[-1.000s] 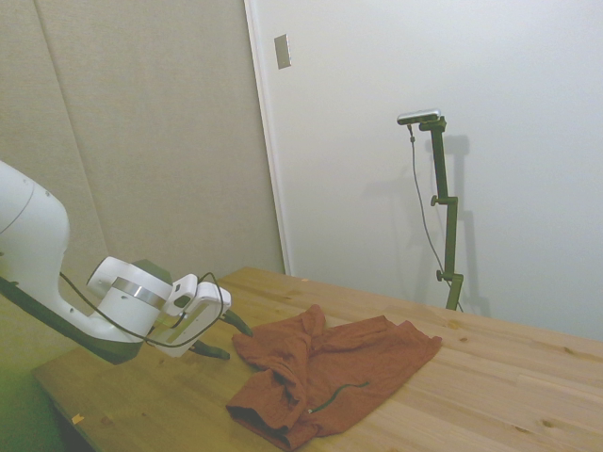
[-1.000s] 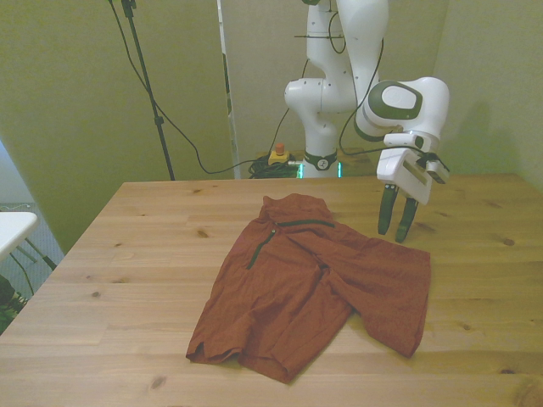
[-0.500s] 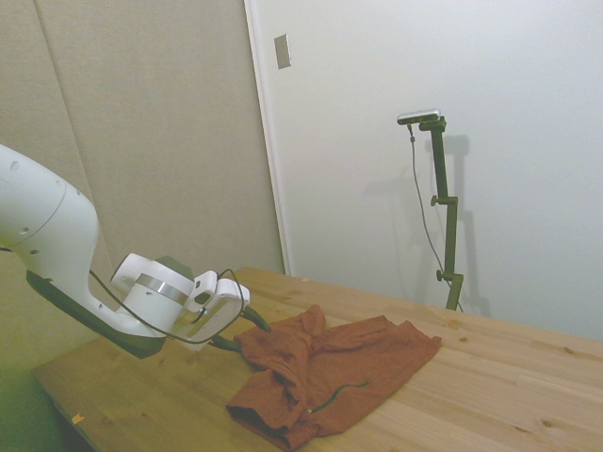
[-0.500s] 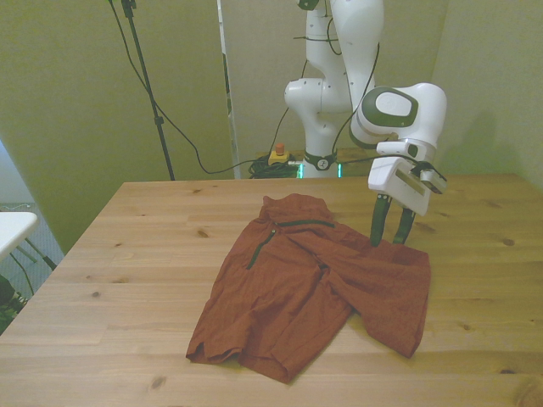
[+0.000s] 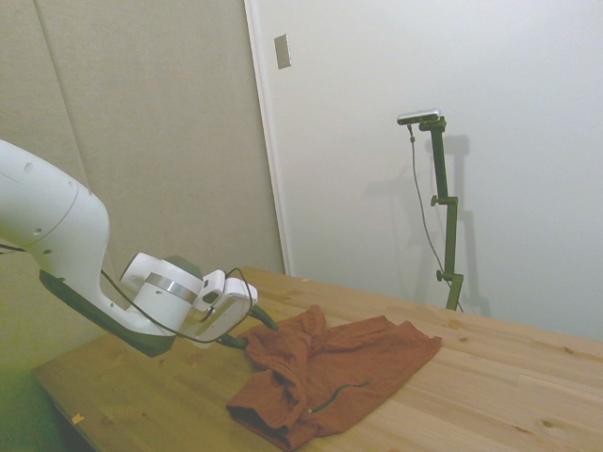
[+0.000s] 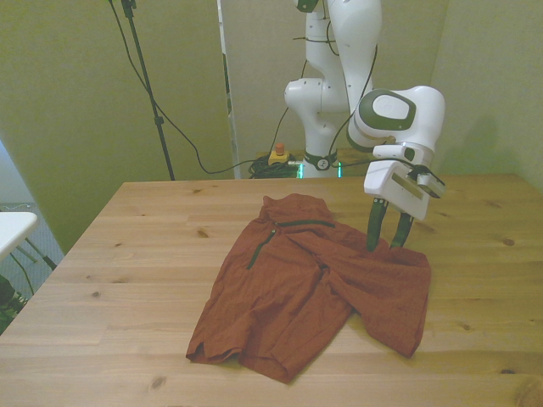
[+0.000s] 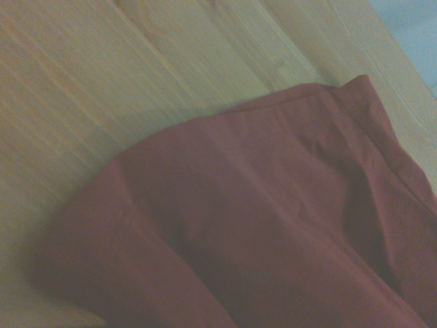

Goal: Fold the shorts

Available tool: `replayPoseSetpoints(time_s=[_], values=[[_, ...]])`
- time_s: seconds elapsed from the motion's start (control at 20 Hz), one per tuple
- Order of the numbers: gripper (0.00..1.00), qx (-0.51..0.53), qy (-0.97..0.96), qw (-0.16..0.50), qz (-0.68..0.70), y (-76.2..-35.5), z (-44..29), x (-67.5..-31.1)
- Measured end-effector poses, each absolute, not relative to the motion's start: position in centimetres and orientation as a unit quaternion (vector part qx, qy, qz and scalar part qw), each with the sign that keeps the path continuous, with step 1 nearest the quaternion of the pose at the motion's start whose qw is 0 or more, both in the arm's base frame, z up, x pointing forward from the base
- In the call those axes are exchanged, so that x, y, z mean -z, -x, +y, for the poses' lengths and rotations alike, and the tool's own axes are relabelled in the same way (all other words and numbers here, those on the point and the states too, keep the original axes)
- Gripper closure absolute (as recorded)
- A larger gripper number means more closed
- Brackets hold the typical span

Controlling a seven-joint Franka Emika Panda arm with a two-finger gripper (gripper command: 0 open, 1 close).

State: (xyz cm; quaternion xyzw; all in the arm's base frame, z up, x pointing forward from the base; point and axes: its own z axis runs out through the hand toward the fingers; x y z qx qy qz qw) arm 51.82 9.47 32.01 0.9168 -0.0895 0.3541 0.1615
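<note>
With the shorts [image 6: 310, 284] lying unfolded (no fold made), the spread, empty fingers [image 6: 383, 239] touch their nearest edge.

- The table [image 6: 127, 254] lies bare along the front view's left side, between its edge and the shorts [image 6: 314, 284], so there is open room to pass there.
- Bare wood also runs along the near edge below the shorts' hems and on the front view's right, past the leg.
- The shorts spread rumpled across the middle; raised folds near the waistband stand in the way of a low sweep.
- The gripper [image 6: 383, 246], fingers apart, sits at the shorts' far right corner, blocking that corner.
</note>
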Motion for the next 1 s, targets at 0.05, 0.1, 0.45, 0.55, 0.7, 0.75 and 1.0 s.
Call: replayPoseSetpoints(time_s=[0.05,0.1,0.45,0.55,0.7,0.75,1.0], values=[[1.0,-0.354,-0.917,0.161,-0.09,-51.8,9.5,-31.9],[1.0,-0.353,-0.917,0.161,-0.089,-51.8,9.5,-31.8],[1.0,-0.35,-0.919,0.16,-0.087,-51.8,9.6,-31.1],[1.0,-0.348,-0.92,0.16,-0.088,-51.8,9.6,-31.0],[1.0,-0.346,-0.921,0.159,-0.088,-51.8,9.6,-30.7],[1.0,-0.345,-0.921,0.159,-0.088,-51.8,9.6,-30.6],[1.0,-0.343,-0.921,0.156,-0.095,-51.8,9.6,-30.2]])
